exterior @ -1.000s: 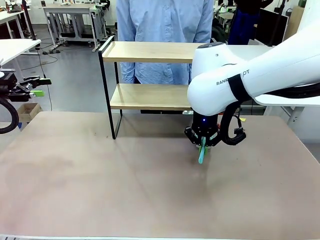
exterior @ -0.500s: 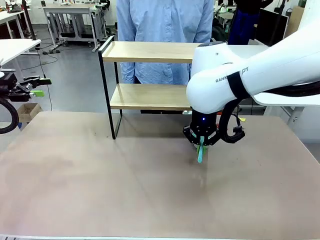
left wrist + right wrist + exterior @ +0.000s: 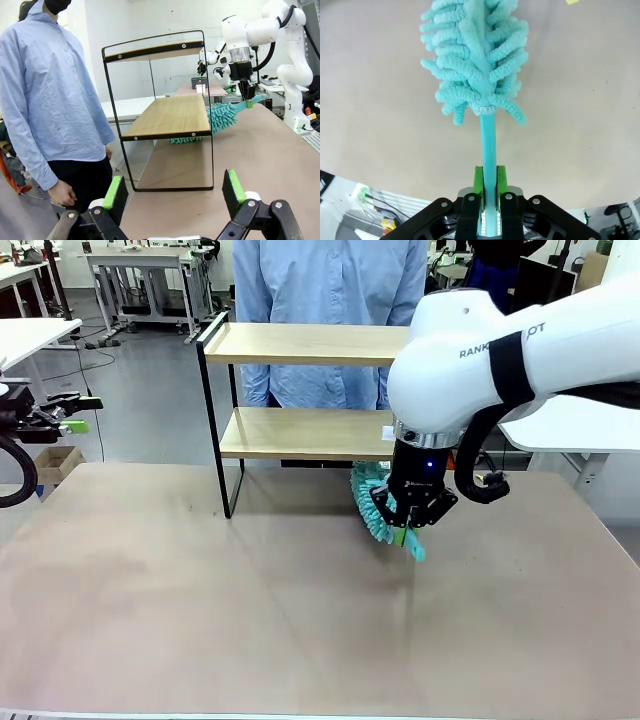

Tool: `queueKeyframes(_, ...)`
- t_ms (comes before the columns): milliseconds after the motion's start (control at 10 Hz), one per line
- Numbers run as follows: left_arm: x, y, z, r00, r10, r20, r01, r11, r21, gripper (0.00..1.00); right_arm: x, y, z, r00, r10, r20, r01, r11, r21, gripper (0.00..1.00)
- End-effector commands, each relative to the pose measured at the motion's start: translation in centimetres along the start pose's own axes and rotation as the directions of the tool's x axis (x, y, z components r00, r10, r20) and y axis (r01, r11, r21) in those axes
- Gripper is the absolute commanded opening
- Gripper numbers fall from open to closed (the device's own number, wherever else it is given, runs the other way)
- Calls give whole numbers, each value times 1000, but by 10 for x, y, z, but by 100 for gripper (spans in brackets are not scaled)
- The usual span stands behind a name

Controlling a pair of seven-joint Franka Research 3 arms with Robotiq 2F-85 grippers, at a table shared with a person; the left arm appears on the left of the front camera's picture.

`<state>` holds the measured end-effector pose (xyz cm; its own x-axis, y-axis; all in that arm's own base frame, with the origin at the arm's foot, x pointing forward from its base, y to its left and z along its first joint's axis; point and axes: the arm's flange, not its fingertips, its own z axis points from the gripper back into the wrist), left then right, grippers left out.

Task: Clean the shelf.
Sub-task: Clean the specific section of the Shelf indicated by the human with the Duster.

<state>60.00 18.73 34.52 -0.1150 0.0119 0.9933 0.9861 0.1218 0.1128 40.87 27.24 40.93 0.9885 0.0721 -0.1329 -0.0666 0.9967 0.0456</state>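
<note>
Currently your right gripper (image 3: 489,174) pinches the teal duster (image 3: 476,55) by its handle, head just beside the lower board of the shelf (image 3: 300,344) on the surface (image 3: 190,620); your left gripper (image 3: 174,191) stands wide open, empty, well left of it.

left hand (image 3: 174,196): hanging wide open, facing shelf (image 3: 167,116)
right hand (image 3: 248,94): gripping teal duster (image 3: 223,115) by lower board (image 3: 170,120)
person (image 3: 47,100): standing beside shelf

Shelf (image 3: 300,345): one
Wooden boards (image 3: 300,433) on it: two
Duster (image 3: 372,502): one, teal and fluffy
Robot arms: two, a left arm (image 3: 15,418) and a right arm (image 3: 540,350)
Person (image 3: 330,300): one, at the far side
Counter (image 3: 200,620): one
</note>
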Motion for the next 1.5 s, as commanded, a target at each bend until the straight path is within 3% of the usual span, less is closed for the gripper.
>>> queueKeyframes(0,3,-2,-1,1000,-13,-4,13,1000,-7,100,-8,-13,4,994,111,-15,-110,994,9,13)
queueKeyframes(300,3,-2,-1,1000,-13,-4,13,1000,-7,100,-15,-32,22,938,347,-22,-345,937,51,13)
queueKeyframes(700,3,-2,-1,1000,-13,-4,13,1000,-7,100,-35,-91,74,868,469,-162,-460,883,90,13)
queueKeyframes(1100,3,-2,-1,1000,-13,-4,13,1000,-7,100,-85,-175,125,786,617,-38,-600,777,189,13)
queueKeyframes(1400,3,-2,-1,1000,-13,-4,13,1000,-7,100,-89,-214,117,786,618,-12,-602,770,211,13)
